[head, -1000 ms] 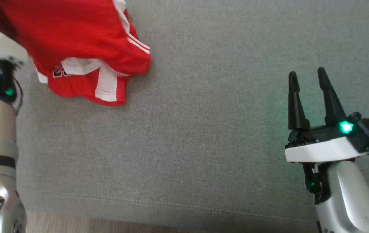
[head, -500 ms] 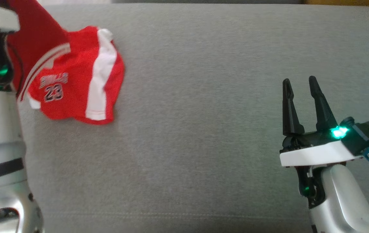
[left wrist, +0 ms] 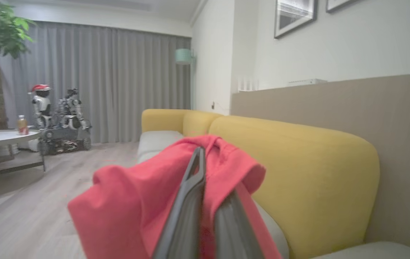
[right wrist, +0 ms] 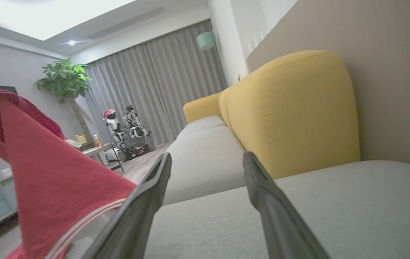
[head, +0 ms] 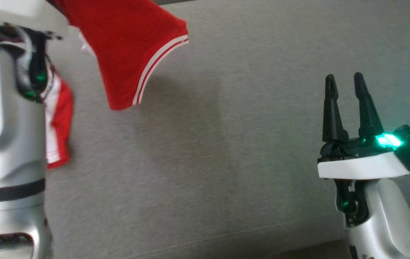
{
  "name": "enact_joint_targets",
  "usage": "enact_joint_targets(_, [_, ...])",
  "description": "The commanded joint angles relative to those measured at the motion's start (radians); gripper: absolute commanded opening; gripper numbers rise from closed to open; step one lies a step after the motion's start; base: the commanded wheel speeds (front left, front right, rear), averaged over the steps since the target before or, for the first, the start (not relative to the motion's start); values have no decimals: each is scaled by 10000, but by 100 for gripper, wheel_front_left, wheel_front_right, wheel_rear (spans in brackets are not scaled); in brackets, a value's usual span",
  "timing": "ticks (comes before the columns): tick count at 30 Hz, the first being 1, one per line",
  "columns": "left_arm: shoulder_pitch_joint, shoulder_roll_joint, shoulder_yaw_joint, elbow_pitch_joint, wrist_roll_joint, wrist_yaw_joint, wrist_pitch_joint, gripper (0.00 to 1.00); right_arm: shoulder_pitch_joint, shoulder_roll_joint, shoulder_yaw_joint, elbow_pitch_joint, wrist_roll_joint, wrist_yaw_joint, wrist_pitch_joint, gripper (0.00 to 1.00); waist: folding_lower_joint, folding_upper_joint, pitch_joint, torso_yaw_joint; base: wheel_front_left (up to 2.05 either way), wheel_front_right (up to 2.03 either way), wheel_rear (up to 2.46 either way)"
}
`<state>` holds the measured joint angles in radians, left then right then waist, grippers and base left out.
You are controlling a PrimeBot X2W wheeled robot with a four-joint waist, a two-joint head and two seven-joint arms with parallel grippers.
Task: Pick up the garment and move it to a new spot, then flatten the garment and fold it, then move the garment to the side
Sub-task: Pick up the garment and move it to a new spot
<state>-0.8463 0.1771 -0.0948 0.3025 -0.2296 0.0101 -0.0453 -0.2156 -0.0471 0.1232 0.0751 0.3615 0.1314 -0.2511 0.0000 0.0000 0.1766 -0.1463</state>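
Head view: the red garment (head: pixel 129 54) hangs over the grey sofa seat (head: pixel 226 162), well to the left of the right gripper (head: pixel 344 77), whose jaws stand apart and empty.

Left wrist view: the left gripper (left wrist: pixel 208 172) has its jaws pressed together on the garment, which drapes over both fingers.

Right wrist view: the garment hangs left of the spread jaws, with the seat between them.

The garment (head: pixel 129 54) runs off the top edge and another lies behind the left forearm (head: pixel 7 126).
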Motion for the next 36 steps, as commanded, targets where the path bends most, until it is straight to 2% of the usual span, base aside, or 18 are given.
enact_joint_targets(1, [-605,250,44,-254,137,30,12,0,-357,-31,183,-437,88,-7,-106,100,0,0,249,-622,0,0,0])
enact_joint_targets(4, [-579,-298,-575,182,338,49,-44,0,-372,-31,154,-573,200,-7,-106,100,0,0,362,-1090,0,0,0])
enact_joint_targets(6, [-502,-799,-954,546,221,84,-142,0,-381,-31,81,-652,212,-7,-106,100,0,0,418,-1349,0,0,0])
enact_joint_targets(9, [-269,-1201,-1920,1151,-95,72,-346,0,-408,-31,-241,-781,283,-7,-106,100,0,0,491,-1687,0,0,0])
enact_joint_targets(11, [-30,-1255,-2952,1403,-820,100,-457,0,-456,-31,-489,-846,396,-7,-106,100,0,0,533,-1904,0,0,0])
enact_joint_targets(13, [221,-1261,-4341,1356,-2091,407,-528,3,-515,-31,-654,-875,484,-7,-106,100,0,0,570,-2082,0,0,0])
enact_joint_targets(14, [288,-1263,-5085,1300,-2566,585,-560,66,-537,-31,-692,-887,511,-7,-106,100,0,0,584,-2140,0,0,0])
enact_joint_targets(15, [327,-1264,-5773,1231,-3029,740,-571,100,-547,-31,-709,-896,533,-7,-106,100,0,0,597,-2174,0,0,0])
enact_joint_targets(17, [312,-1265,-6808,1085,-3899,1078,-646,100,-550,-31,-733,-914,572,-7,-106,100,0,0,628,-2195,0,0,0])
enact_joint_targets(19, [109,-1266,-7423,1061,-4516,1425,-855,100,-522,-31,-748,-910,610,-7,-106,100,0,0,646,-2127,0,0,0])
enact_joint_targets(23, [-282,-1266,-7787,1344,-5130,1753,-1199,100,-452,-31,-757,-889,595,-7,-106,100,0,0,619,-1825,0,0,0])
enact_joint_targets(26, [-623,-1267,-7845,1893,-5375,1808,-1478,100,-375,-31,-783,-849,471,-7,-106,100,0,0,513,-1394,0,0,0])
enact_joint_targets(30, [-791,-1267,-8036,2602,-5500,1510,-1561,100,-251,-31,-859,-786,224,-7,-106,100,0,0,302,-660,0,0,0])
enact_joint_targets(36, [-697,-1268,-8994,3065,-5732,361,-769,100,-217,-31,-867,-649,-68,-7,-106,100,0,0,24,43,0,0,0])
